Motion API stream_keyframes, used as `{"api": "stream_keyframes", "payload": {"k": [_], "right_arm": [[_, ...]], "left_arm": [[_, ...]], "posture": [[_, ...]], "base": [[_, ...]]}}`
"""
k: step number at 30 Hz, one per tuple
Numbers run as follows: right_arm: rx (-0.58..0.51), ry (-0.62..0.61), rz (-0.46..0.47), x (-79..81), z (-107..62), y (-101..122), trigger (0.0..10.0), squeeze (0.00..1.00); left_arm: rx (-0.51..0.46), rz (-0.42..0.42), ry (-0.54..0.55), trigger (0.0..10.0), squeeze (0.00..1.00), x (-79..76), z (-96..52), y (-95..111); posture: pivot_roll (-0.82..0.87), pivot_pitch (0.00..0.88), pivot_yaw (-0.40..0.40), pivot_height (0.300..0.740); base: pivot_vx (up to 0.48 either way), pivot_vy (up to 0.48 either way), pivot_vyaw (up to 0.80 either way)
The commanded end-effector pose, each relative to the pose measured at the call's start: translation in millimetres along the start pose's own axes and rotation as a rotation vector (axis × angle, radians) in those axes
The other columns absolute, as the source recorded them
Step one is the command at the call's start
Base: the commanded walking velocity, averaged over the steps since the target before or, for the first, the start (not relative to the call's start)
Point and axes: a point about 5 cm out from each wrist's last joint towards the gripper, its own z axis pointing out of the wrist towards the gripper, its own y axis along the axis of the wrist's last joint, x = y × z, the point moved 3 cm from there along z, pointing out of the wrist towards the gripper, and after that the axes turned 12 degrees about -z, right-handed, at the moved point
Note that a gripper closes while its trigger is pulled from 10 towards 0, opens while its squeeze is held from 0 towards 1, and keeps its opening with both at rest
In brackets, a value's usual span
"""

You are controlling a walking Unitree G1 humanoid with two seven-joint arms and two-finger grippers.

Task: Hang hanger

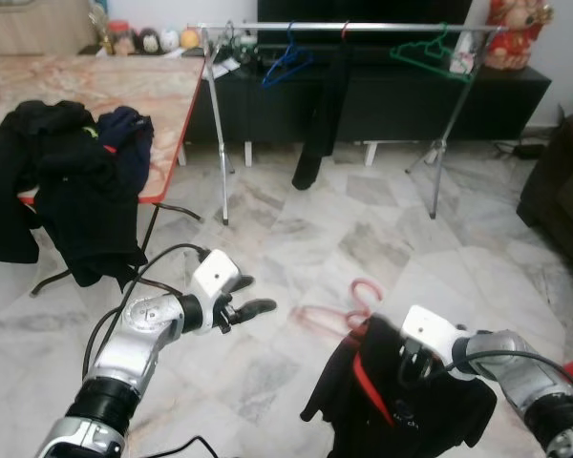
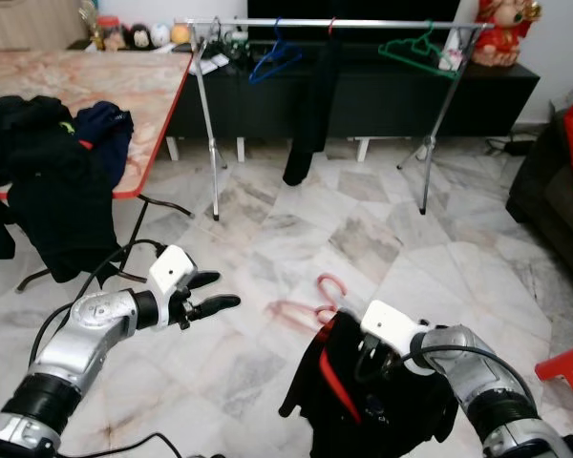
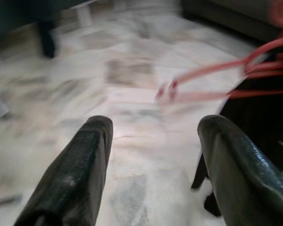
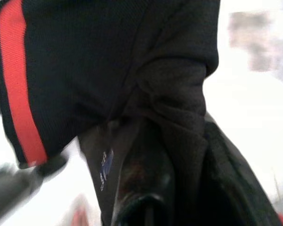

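Marble-tiled floor point(image 1: 296, 219), pale and veined; chrome clothes rail point(image 1: 344, 29) across the top of the frame, carrying a blue hanger point(image 1: 286, 59), a green hanger point(image 1: 430, 55) and a long black garment point(image 1: 325, 114). Upper left, a red-edged worktop point(image 1: 172, 105) heaped with dark clothes point(image 1: 67, 172).

Right claw point(image 2: 374, 361), lower right of frame, is closed on a black garment with a red stripe point(image 2: 363, 401), soft knit, bunched around the fingers. The pink hanger point(image 1: 349, 310), thin curved plastic, pokes out of the garment's top at lower centre, its hook above the floor.

Left claw point(image 1: 244, 307), lower left, spread wide and empty, points at the hanger.

Judgement: the rail is well apart, so carry first. Best to steady the hanger's hook with the left claw, keeping the cloth from slipping off.
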Motion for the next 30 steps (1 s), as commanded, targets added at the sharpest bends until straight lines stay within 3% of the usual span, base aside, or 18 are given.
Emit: {"api": "stream_keyframes", "payload": {"k": [1,2,4,7,10,11,13,14,15,17,19,22,24,28,30], "right_arm": [[-0.11,-0.206,0.021,-28.9,-0.7,30,0.0,0.0],[-0.11,-0.206,0.021,-28.9,-0.7,30,0.0,0.0],[-0.048,-0.365,-0.002,-36.9,0.2,25,0.0,0.0],[0.034,-0.324,0.002,-9.5,6.9,2,0.0,0.0],[0.269,-0.084,-0.094,58.3,8.4,-56,0.0,0.0],[0.329,-0.023,-0.114,73.8,4.9,-70,0.0,0.0],[0.476,0.121,-0.06,113.4,-10.6,-108,0.0,0.0],[0.592,0.293,-0.14,146.9,-29.8,-138,0.0,0.0],[0.592,0.293,-0.14,146.9,-29.8,-138,0.0,0.0],[0.657,0.473,-0.181,173.8,-46.8,-154,0.0,0.0],[0.665,0.472,-0.195,173.4,-47.9,-156,0.0,0.0],[0.661,0.377,-0.241,159.2,-44.0,-156,0.0,0.0],[0.542,0.112,-0.173,121.4,-23.0,-131,0.0,0.0],[0.468,-0.042,-0.095,96.1,-12.7,-112,0.0,0.0],[0.458,-0.096,-0.134,81.4,-9.8,-104,0.0,0.0]], "left_arm": [[-0.026,-0.024,0.092,10.0,0.0,6.3,4.4,0],[-0.026,-0.024,0.092,10.0,0.0,6.3,4.4,0],[-0.041,-0.072,0.202,10.0,0.0,14.0,4.6,-10],[-0.036,-0.132,0.282,10.0,0.0,19.2,2.7,-23],[-0.006,-0.148,0.344,10.0,0.0,21.6,0.3,-39],[0.001,-0.152,0.357,10.0,0.0,22.1,-0.4,-42],[0.015,-0.163,0.364,10.0,0.0,21.5,-2.0,-49],[0.033,-0.166,0.36,10.0,0.0,19.8,-3.1,-55],[0.033,-0.166,0.36,10.0,0.0,19.8,-3.1,-55],[0.046,-0.158,0.358,10.0,0.0,18.7,-4.1,-60],[0.046,-0.159,0.363,10.0,0.0,19.3,-4.5,-60],[0.043,-0.161,0.366,10.0,0.0,19.2,-4.2,-61],[0.037,-0.161,0.372,10.0,0.0,17.5,-2.1,-61],[0.029,-0.157,0.376,10.0,0.0,16.6,-0.2,-59],[0.02,-0.157,0.383,10.0,0.0,17.2,0.5,-58]], "posture": [[-0.07,0.002,-0.039,0.74],[-0.07,0.002,-0.039,0.74],[-0.08,0.0,-0.041,0.74],[-0.08,0.0,-0.042,0.74],[-0.08,0.0,-0.04,0.74],[-0.08,0.0,-0.04,0.74],[-0.08,0.0,-0.037,0.74],[-0.08,0.001,-0.035,0.74],[-0.08,0.001,-0.035,0.74],[-0.08,0.017,-0.033,0.74],[-0.08,0.022,-0.031,0.74],[-0.08,0.024,-0.031,0.74],[-0.09,0.024,-0.03,0.74],[-0.09,0.024,-0.031,0.74],[-0.08,0.025,-0.035,0.74]], "base": [[0.0,0.0,0.0],[0.0,0.0,0.0],[0.0,0.0,0.0],[0.0,0.0,0.0],[0.0,0.0,0.0],[0.0,0.0,0.0],[0.0,0.0,0.0],[0.0,0.0,0.0],[0.0,0.0,0.0],[0.0,0.0,0.0],[0.0,0.0,0.0],[0.0,0.0,0.0],[0.0,0.0,0.0],[0.0,0.0,0.0],[0.0,0.0,0.0]]}}
